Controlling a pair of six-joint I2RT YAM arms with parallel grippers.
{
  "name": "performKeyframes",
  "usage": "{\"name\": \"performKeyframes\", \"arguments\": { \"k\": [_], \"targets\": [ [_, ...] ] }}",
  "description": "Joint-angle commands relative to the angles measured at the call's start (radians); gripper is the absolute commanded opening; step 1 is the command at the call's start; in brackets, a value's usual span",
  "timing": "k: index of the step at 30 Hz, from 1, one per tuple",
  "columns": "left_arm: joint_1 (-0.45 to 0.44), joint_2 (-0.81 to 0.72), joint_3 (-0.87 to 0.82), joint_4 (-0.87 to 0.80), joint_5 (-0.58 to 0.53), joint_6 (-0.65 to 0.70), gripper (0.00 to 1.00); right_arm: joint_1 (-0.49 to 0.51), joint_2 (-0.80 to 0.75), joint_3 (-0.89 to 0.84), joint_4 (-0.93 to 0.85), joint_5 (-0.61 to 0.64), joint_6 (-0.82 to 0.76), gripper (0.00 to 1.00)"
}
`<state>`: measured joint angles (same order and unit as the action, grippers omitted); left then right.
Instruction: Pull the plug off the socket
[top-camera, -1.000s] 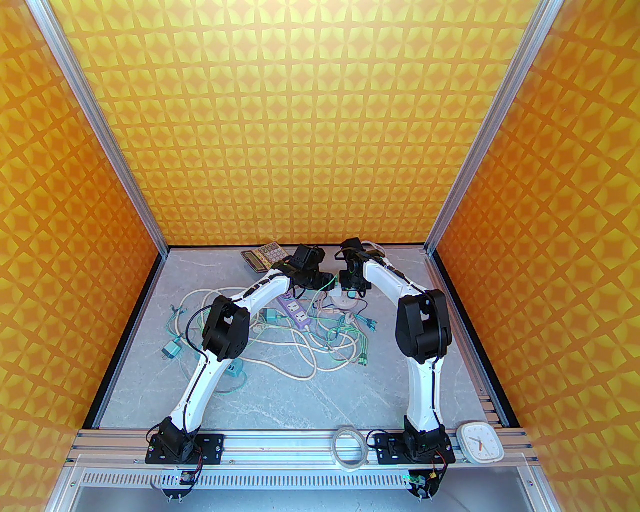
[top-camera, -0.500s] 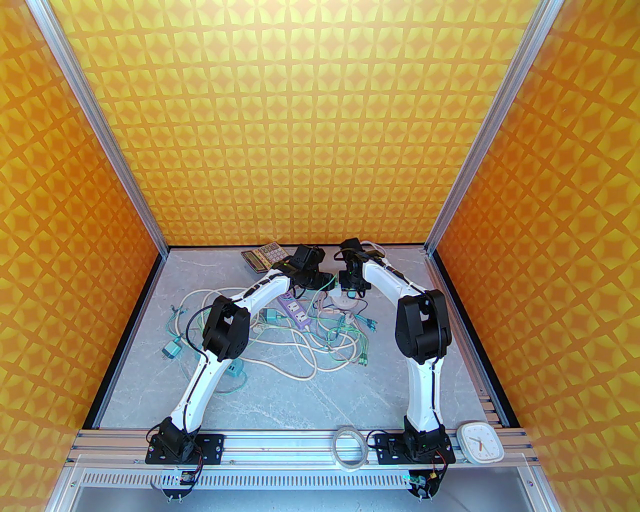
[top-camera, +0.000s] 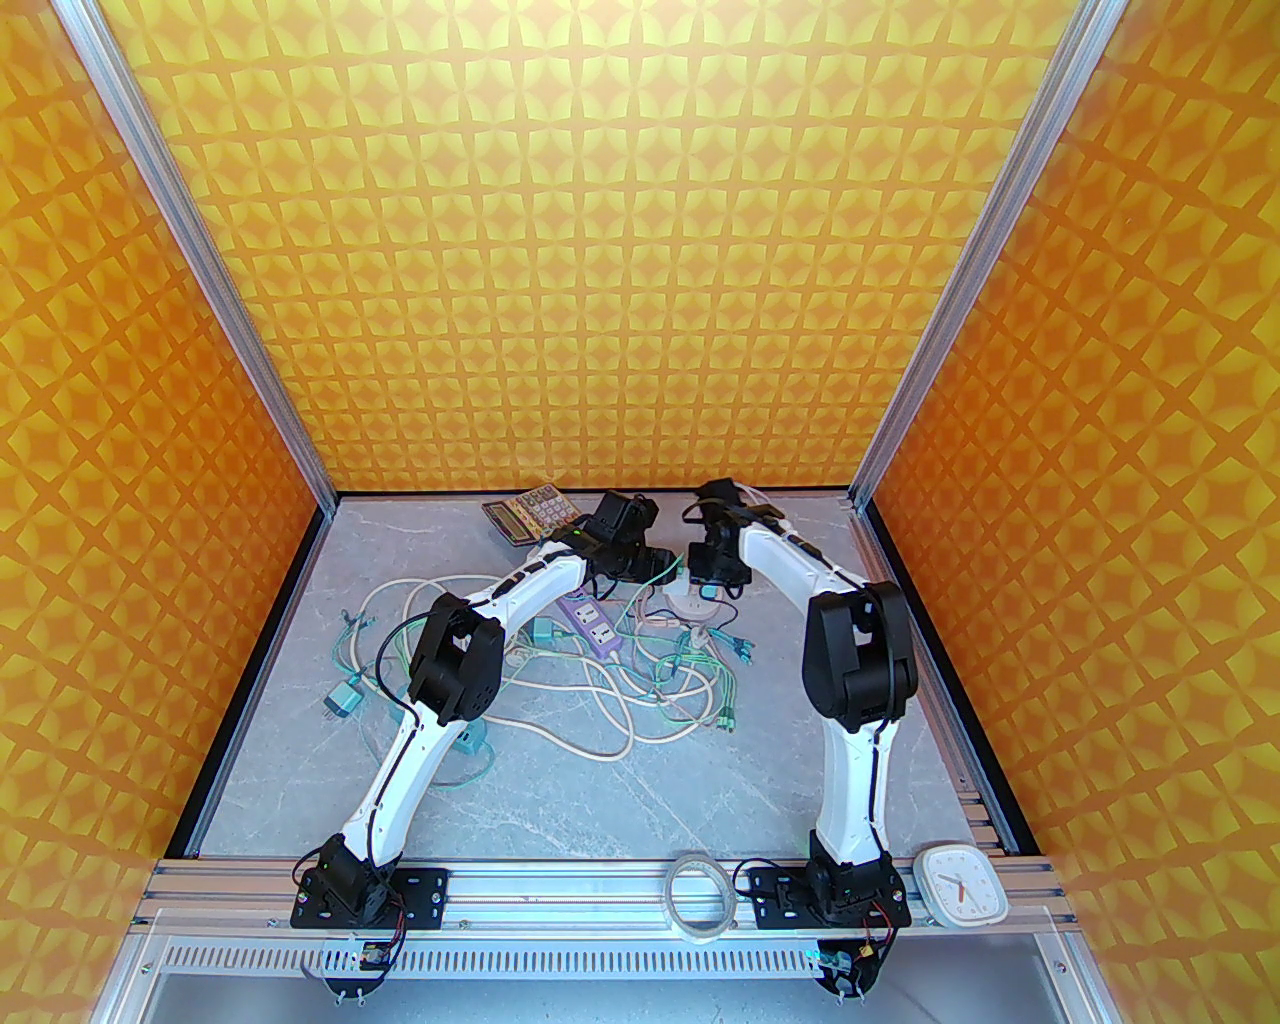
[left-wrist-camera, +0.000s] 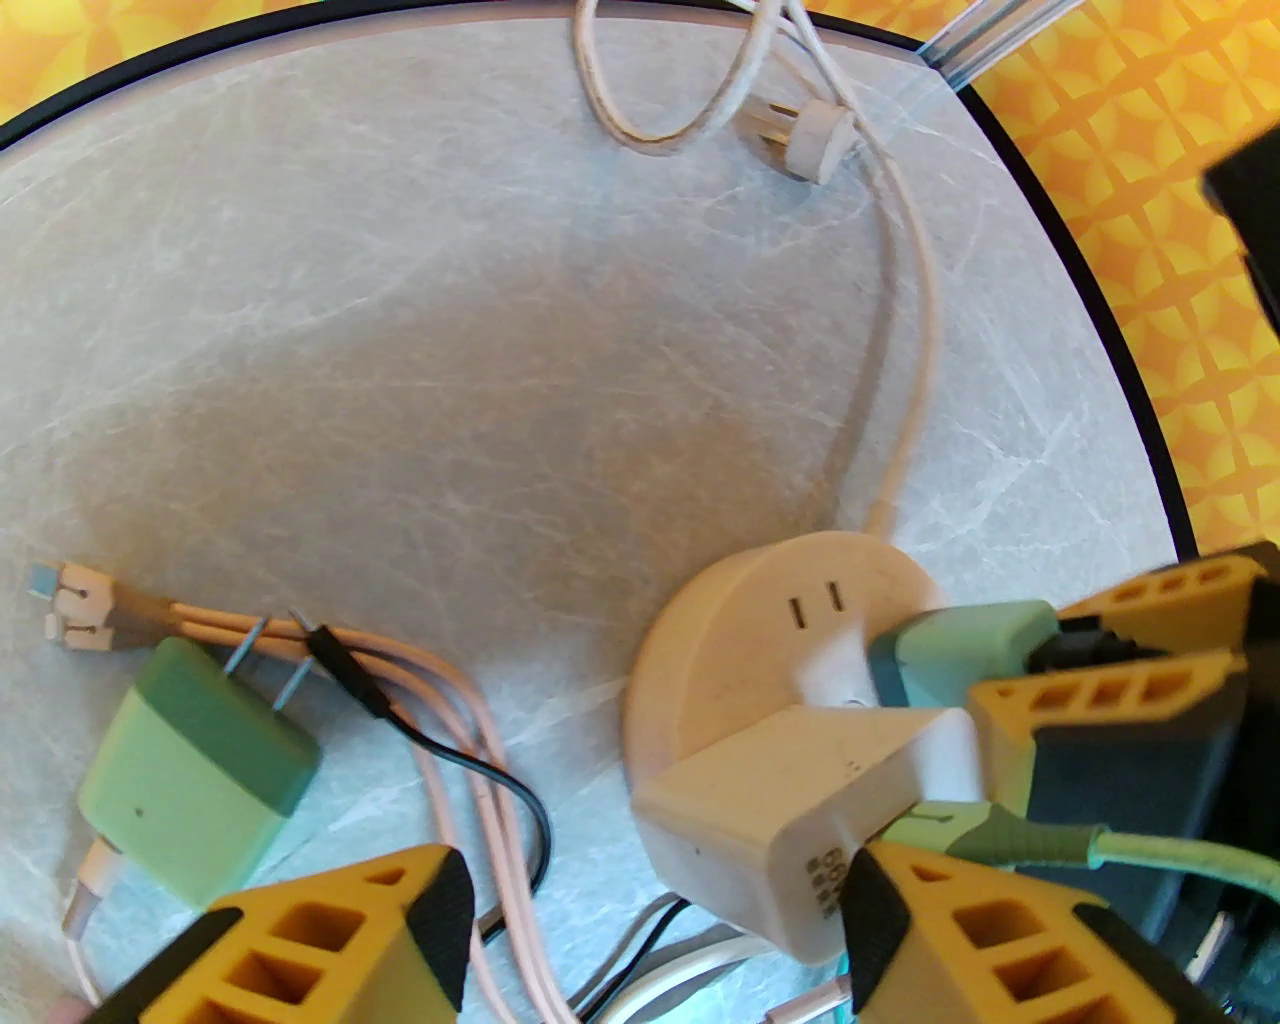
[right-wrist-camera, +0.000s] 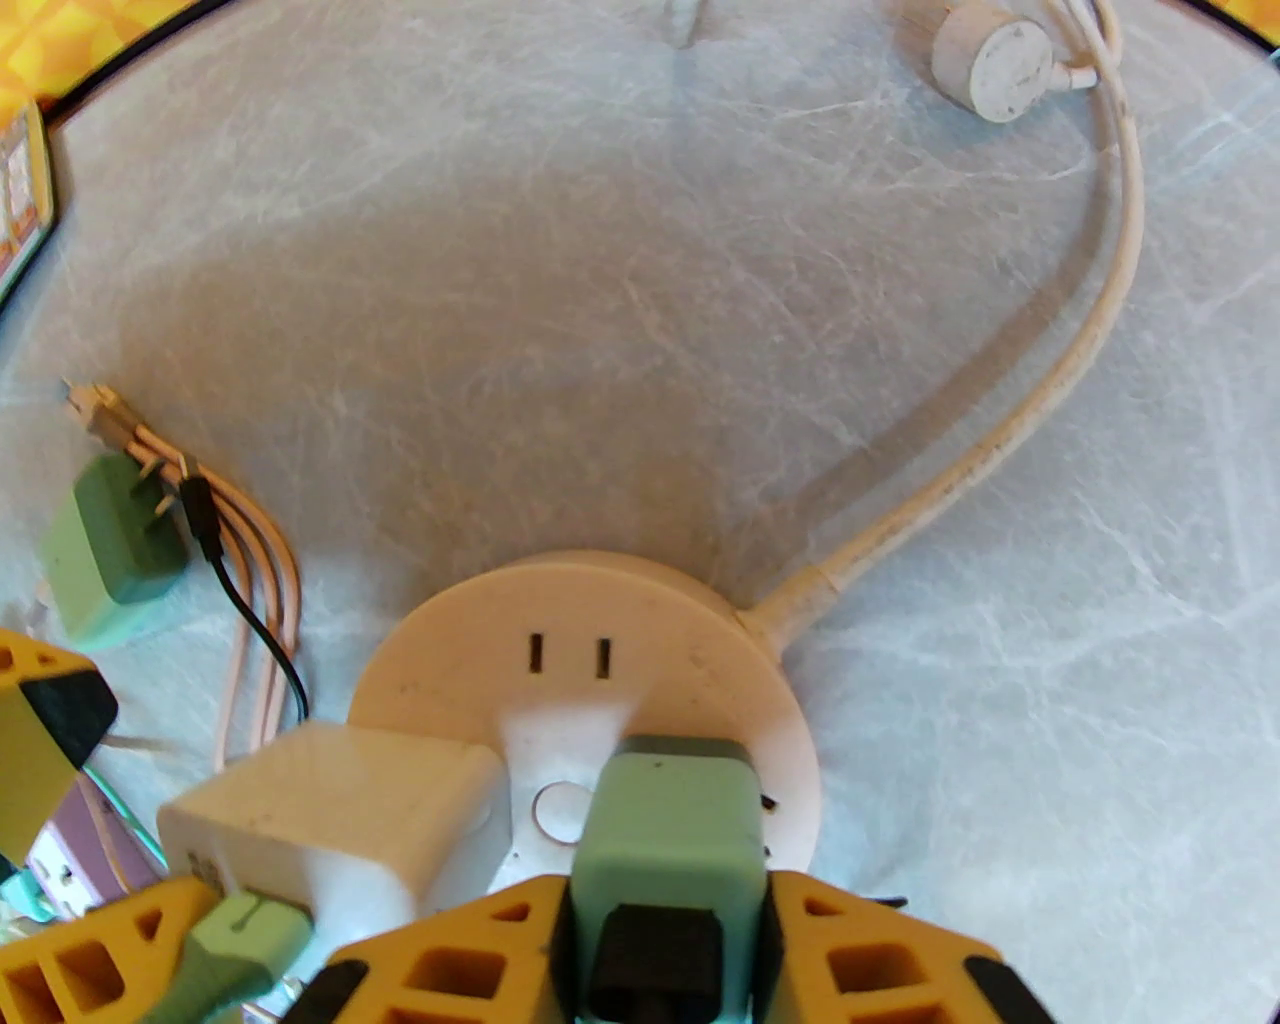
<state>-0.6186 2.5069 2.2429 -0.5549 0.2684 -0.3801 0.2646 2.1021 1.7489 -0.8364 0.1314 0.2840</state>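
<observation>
Currently, two plugs stand on the round cream socket (right-wrist-camera: 590, 620): one green plug (right-wrist-camera: 670, 830) and one cream adapter (right-wrist-camera: 330, 800) carrying a green cable (left-wrist-camera: 1050, 850). One pair of slots on the socket face is free. Whether the green plug's prongs are fully seated is hidden.

The green plug is a rounded block, dark green at its socket end and pale green at the cable end, with a black connector in its back. The right gripper (right-wrist-camera: 665, 900) is clamped on its two sides.

The left gripper (left-wrist-camera: 655, 900) is spread wide, with the cream adapter close to one finger (left-wrist-camera: 980, 940).

The socket sits at the far middle of the table (top-camera: 700, 780). Its cream cord (right-wrist-camera: 1000, 440) runs to one round white plug (right-wrist-camera: 990, 60).

A second green plug (left-wrist-camera: 190, 770) lies loose, prongs bare, left of the socket.
</observation>
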Motion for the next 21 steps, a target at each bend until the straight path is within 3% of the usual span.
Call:
{"name": "performKeyframes", "arguments": {
  "k": [1,12,19,21],
  "targets": [
    [-0.022,0.078,-0.011,-0.133,-0.035,0.040,0.66,0.063,0.014,0.038,0.002,-0.057,0.001,0.32],
    [0.043,-0.150,-0.091,-0.126,-0.107,0.038,0.89,0.012,0.009,-0.010,0.022,-0.073,0.024,0.32],
    [0.038,-0.411,-0.356,0.042,-0.143,-0.022,0.95,0.005,0.017,-0.019,0.032,-0.096,0.042,0.33],
    [0.024,-0.475,-0.432,0.092,-0.170,-0.033,0.88,0.004,0.016,-0.021,0.032,-0.101,0.050,0.33]
  ]
}}
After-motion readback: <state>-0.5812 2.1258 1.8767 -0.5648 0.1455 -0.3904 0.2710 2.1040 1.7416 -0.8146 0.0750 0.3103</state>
